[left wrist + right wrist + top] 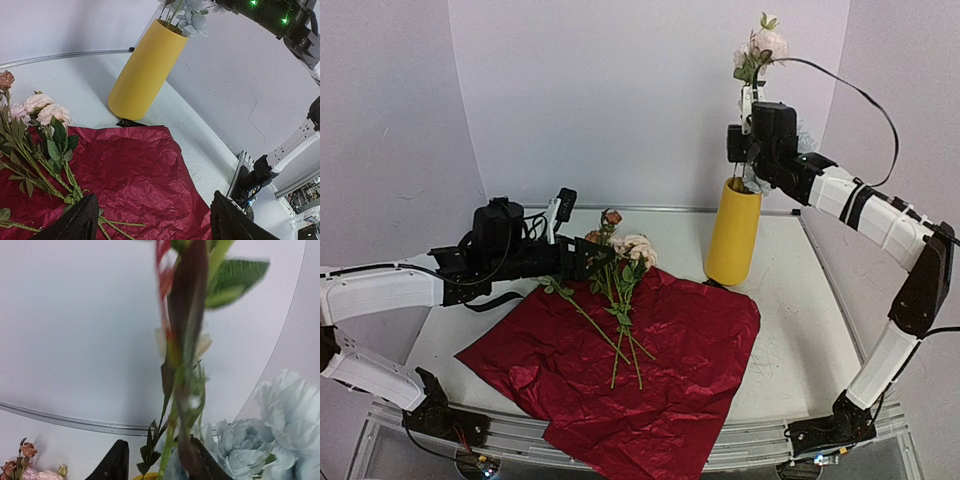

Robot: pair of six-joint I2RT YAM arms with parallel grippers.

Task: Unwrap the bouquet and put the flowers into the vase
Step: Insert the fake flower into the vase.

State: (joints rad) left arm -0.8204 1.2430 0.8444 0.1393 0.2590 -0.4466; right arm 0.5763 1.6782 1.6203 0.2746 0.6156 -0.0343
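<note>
Flowers [620,300] lie in a loose bunch across the red wrapping sheet [680,390], which is spread open and crinkled on the table [790,300] close to the arm bases. Their green stems point toward the near edge, and the pink, peach and rusty heads point toward the back. Near those heads, on their left in the top view, hangs the left gripper [150,227]; its fingers are wide apart with nothing between them, above the sheet and the stems. Beyond the sheet's far right corner the vase [733,235] stands upright, its foot just beside the edge of the paper. Pale blue blooms [192,20] show at its mouth. Above the mouth is the right gripper [156,452], its fingers parted wider than the thin green stem [172,425] that runs up between them, so the stem looks loose there rather than pinched. That stem rises past the gripper to a pale pink bloom [767,42], the highest thing against the back wall
</note>
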